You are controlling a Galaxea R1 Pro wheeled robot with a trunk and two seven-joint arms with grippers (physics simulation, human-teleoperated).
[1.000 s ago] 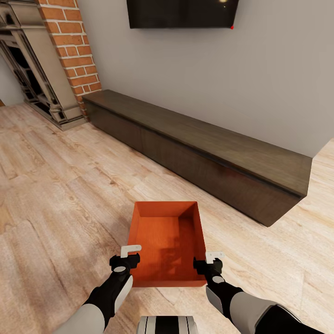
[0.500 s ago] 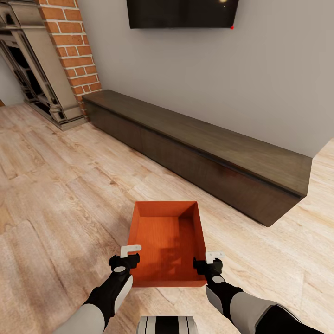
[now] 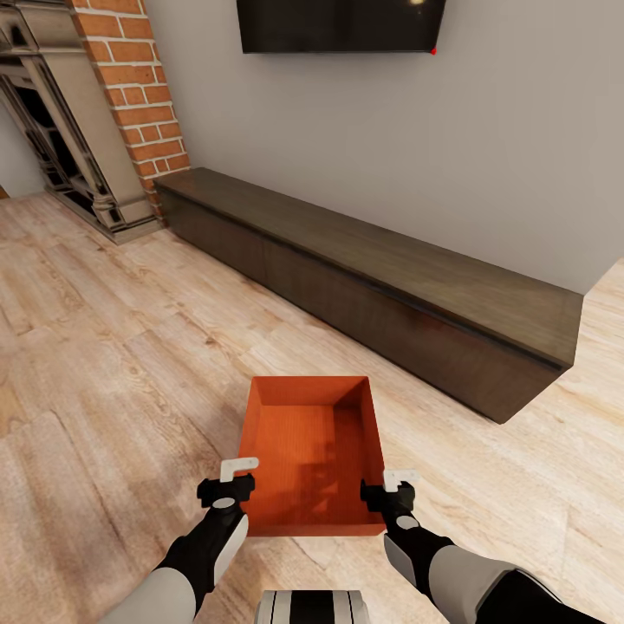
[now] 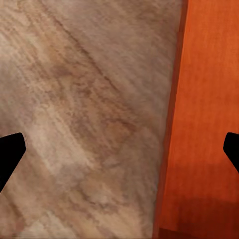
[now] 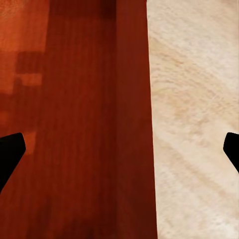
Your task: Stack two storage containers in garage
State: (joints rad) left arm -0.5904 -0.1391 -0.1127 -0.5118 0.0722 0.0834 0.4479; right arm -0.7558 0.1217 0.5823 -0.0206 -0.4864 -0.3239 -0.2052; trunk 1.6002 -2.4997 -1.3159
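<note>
Bare plank floor around container

Even, bright, soft light fills the head view. A small glare spot sits on the TV. Faint arm shadows fall on the bin bottom. Straight lines bow toward the edges. Both wrist views are soft and blurred, the wood floor grain smeared.

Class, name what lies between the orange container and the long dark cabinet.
Only bare light wood plank floor separates the orange container from the long dark cabinet, as the head view shows.
</note>
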